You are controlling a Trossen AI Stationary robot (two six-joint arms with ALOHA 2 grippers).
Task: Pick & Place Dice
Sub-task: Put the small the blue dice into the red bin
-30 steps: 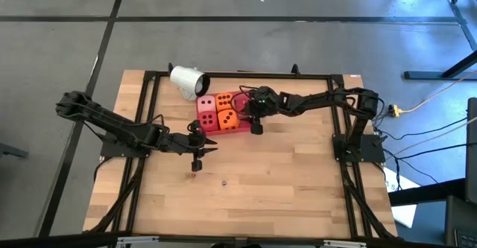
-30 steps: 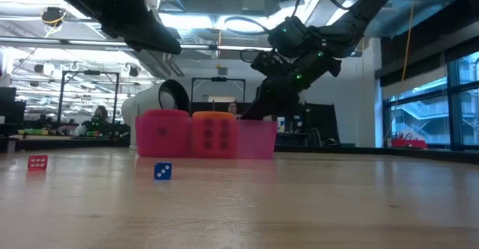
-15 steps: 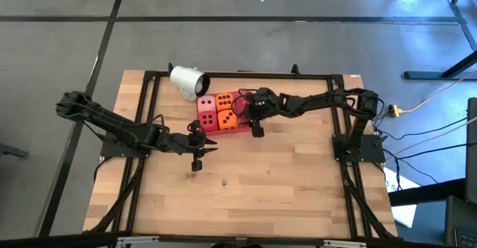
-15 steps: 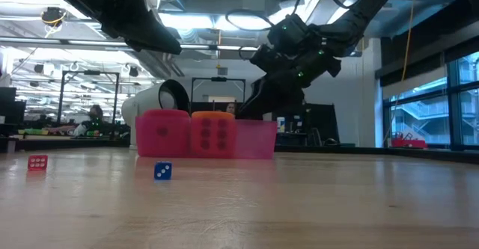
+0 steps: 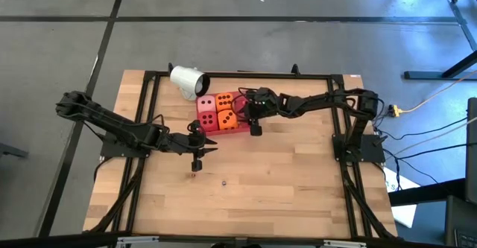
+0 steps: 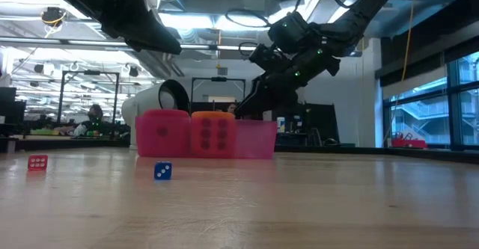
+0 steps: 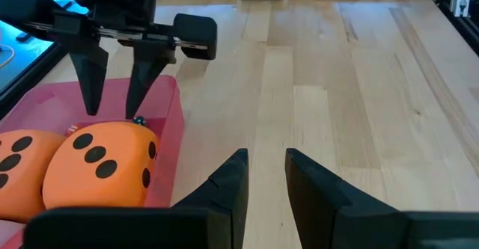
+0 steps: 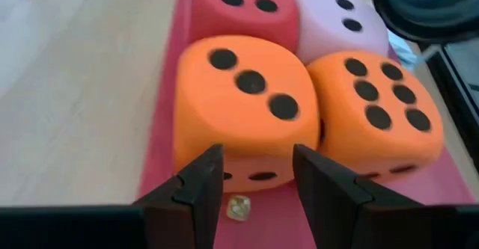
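Four soft dice sit side by side in the flat red tray point(image 5: 241, 126): a pink die point(image 5: 205, 103), a red die point(image 5: 208, 119), one orange die point(image 5: 223, 100) and a second orange die point(image 5: 229, 118). My right gripper point(image 8: 258, 183) is open and points down into the tray's right end, right beside the three-pip orange die point(image 8: 239, 107). A tiny pale cube point(image 8: 238, 208) lies on the tray floor between its fingers; I see no touch. My left gripper point(image 7: 262, 176) is open and hovers over bare table near the tray point(image 5: 197, 156).
A white cup point(image 5: 188, 80) lies on its side at the tray's far left corner. A tiny red die point(image 6: 37, 162) and a tiny blue die point(image 6: 162, 171) sit on the wood toward the near side. A black frame borders the table. Bare wood lies right of the tray.
My right gripper has shifted a little toward the table's left, closer to the orange die in the tray, with its fingers still apart. The dice and tray have stayed in place.
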